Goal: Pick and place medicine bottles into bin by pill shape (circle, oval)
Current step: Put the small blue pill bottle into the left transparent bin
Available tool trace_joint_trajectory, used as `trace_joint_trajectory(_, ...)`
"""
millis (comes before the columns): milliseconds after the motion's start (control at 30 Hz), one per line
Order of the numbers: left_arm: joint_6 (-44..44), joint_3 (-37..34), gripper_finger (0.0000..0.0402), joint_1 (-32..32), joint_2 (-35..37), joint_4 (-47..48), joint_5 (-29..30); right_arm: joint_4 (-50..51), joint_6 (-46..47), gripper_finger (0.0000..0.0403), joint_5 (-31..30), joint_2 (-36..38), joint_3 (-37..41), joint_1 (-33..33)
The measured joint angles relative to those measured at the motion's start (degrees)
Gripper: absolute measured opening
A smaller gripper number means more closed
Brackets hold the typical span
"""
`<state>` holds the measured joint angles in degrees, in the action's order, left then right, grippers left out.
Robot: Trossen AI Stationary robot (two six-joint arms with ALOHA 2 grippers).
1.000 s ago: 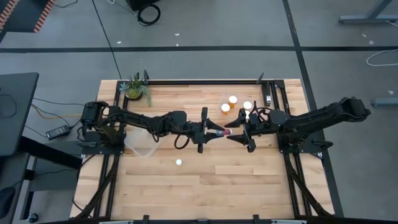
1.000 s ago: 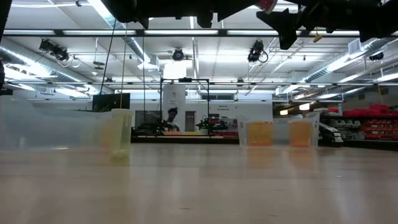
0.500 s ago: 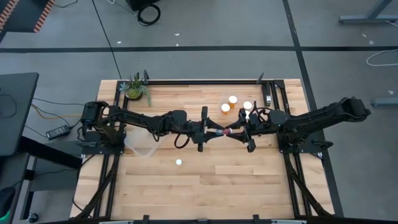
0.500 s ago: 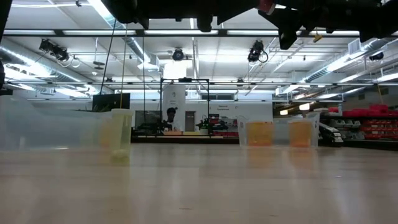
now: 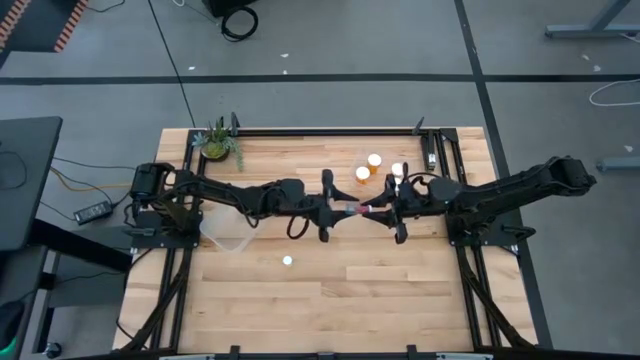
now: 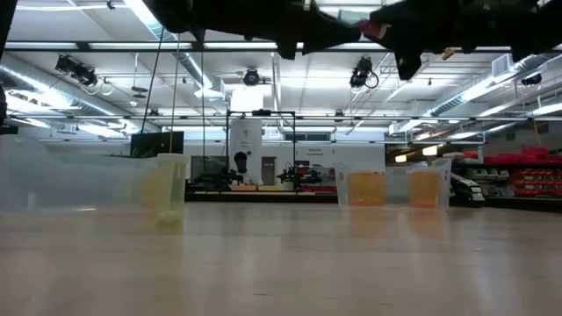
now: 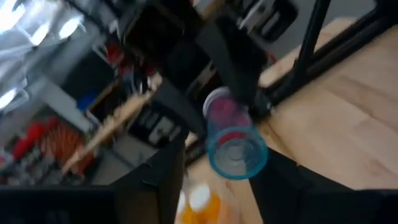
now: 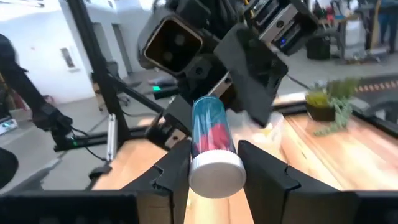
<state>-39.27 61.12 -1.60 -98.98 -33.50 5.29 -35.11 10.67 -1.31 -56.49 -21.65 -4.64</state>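
Observation:
A small clear-blue medicine bottle (image 5: 357, 209) with pink pills and a white cap hangs level above the table's middle, between my two grippers. My right gripper (image 8: 216, 158) is shut on its capped end. My left gripper (image 7: 224, 155) is open, with a finger on either side of the bottle's base (image 7: 236, 155) and a gap showing beside it. Three orange bottles (image 5: 374, 160) (image 5: 362, 173) (image 5: 398, 170) stand on their bases just beyond the grippers. One white-capped bottle (image 5: 287, 261) stands alone nearer the front. My right gripper pinches the bottle's white cap (image 8: 200, 173) between its two fingers (image 8: 261, 165). The fingers come in level from the table's right and lie along the bottle. The bottle is held level, clear of the table, with its base pointing at my left gripper.
A clear plastic bin (image 5: 225, 238) lies at the table's left, under my left arm. A green potted plant (image 5: 216, 142) stands at the far left corner. Bare wood stretches along the near half of the table (image 5: 330, 300).
My right gripper has shut on the bottle's capped end. My left gripper has opened off the base end and its wrist has tipped a little. The bottle stays level above the table's middle.

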Motion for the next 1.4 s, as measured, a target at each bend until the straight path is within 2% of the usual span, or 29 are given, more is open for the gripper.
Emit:
trace_joint_trajectory(167, 7.7, 0.0, 0.0224, -0.6, 0.0, 9.3, 0.3, 11.1, 3.7, 0.0137, -3.3, 0.0, -1.7, 0.0)
trace_joint_trajectory(333, 17.0, 0.0, 0.0252, -0.9, 0.0, 19.9, 0.4, 35.1, 9.2, 0.0137, -7.5, -0.4, -9.2, -0.1)
trace_joint_trajectory(567, 33.4, 0.0, 0.0248, -0.9, 0.0, 30.2, 0.5, 66.0, 20.9, 0.0138, -8.9, -6.8, -20.8, 0.0)
trace_joint_trajectory(733, 35.6, 0.0, 0.023, -1.6, 0.0, 39.5, 0.2, 80.7, 23.8, 0.0138, -6.9, -16.4, -27.2, 0.0)
trace_joint_trajectory(1000, 37.9, 0.0, 0.0203, -2.9, 0.1, 53.2, -0.6, 91.5, 21.1, 0.0138, -0.2, -28.0, -35.9, 0.5)
trace_joint_trajectory(1167, 40.2, 0.0, 0.0187, -4.6, 0.1, 59.1, -0.7, 94.6, 20.4, 0.0138, 3.4, -32.3, -36.4, 0.9)
trace_joint_trajectory(1400, 40.3, 0.0, 0.0169, -7.8, 0.1, 61.2, -0.7, 95.8, 20.4, 0.0138, 6.3, -36.3, -36.4, 0.9)
